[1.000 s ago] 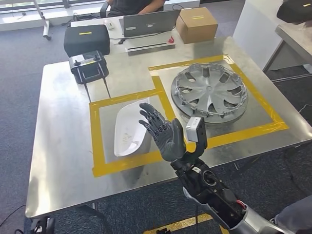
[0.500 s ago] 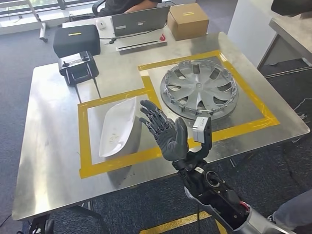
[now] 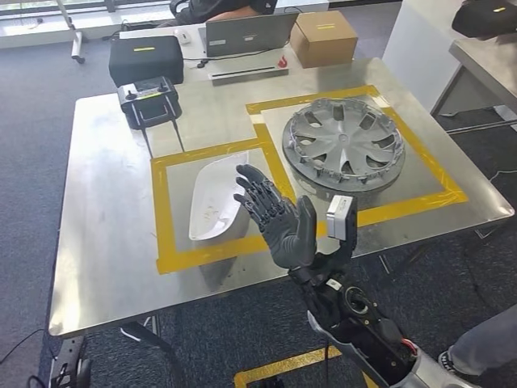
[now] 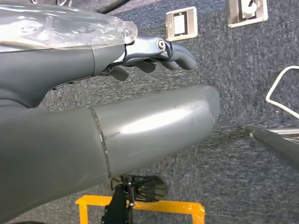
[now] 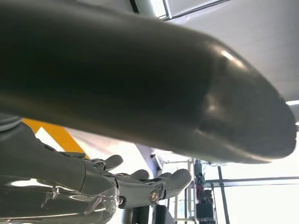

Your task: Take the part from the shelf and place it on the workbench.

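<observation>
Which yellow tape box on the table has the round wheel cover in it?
The right tape box, farther from the robot's right hand. The silver wheel cover lies inside it. The left tape box holds the white part instead.

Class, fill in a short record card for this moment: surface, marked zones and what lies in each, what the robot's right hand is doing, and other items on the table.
surface: metal workbench
left taped zone: white part lying inside the yellow tape
right taped zone: hubcap
right hand: raised above the table's near edge, fingers spread, holding nothing
left hand: hangs over the carpet, holding nothing
far side: controller, black case, laptop, cardboard box
</observation>
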Robot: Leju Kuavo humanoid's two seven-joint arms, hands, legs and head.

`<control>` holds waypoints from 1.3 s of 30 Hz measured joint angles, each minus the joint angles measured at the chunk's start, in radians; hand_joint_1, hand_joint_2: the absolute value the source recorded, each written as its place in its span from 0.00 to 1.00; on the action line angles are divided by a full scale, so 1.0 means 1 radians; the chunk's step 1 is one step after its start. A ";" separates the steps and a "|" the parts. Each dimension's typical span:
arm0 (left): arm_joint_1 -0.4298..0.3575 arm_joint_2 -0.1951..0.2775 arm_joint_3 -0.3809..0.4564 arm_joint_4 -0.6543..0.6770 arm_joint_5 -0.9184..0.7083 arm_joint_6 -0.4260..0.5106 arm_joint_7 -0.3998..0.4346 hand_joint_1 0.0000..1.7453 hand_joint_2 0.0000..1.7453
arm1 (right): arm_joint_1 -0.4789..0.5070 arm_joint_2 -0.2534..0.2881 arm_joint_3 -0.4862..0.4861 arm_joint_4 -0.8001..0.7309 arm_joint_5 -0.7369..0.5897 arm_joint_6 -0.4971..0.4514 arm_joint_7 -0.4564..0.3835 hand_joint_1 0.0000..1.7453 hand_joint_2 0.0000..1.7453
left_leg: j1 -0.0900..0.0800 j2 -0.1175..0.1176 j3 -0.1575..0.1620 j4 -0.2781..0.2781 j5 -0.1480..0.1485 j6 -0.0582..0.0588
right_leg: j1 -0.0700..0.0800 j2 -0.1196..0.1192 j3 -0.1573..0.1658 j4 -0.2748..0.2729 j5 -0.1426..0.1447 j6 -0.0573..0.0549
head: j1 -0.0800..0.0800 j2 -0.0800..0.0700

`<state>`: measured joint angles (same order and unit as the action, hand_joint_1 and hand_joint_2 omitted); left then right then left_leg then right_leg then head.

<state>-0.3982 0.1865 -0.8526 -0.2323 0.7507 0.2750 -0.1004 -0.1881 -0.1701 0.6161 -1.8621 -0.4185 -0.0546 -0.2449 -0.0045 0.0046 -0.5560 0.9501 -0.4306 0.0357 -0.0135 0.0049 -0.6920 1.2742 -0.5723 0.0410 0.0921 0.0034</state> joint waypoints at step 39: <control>-0.001 -0.006 0.000 0.000 0.000 -0.006 0.000 0.00 0.00 | 0.004 -0.004 -0.015 -0.011 0.001 0.008 0.035 0.00 0.00 | 0.005 -0.008 -0.022 0.006 0.025 -0.034 | 0.016 -0.001 0.180 -0.316 0.121 -0.031 | 0.004 0.000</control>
<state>-0.3996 0.1804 -0.8530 -0.2323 0.7511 0.2688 -0.1003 -0.1841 -0.1740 0.6015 -1.8733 -0.4173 -0.0465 -0.2098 0.0003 -0.0036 -0.5782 0.9565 -0.4053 0.0014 0.0028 0.0037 -0.5124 0.9583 -0.4509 0.0097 0.0958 0.0034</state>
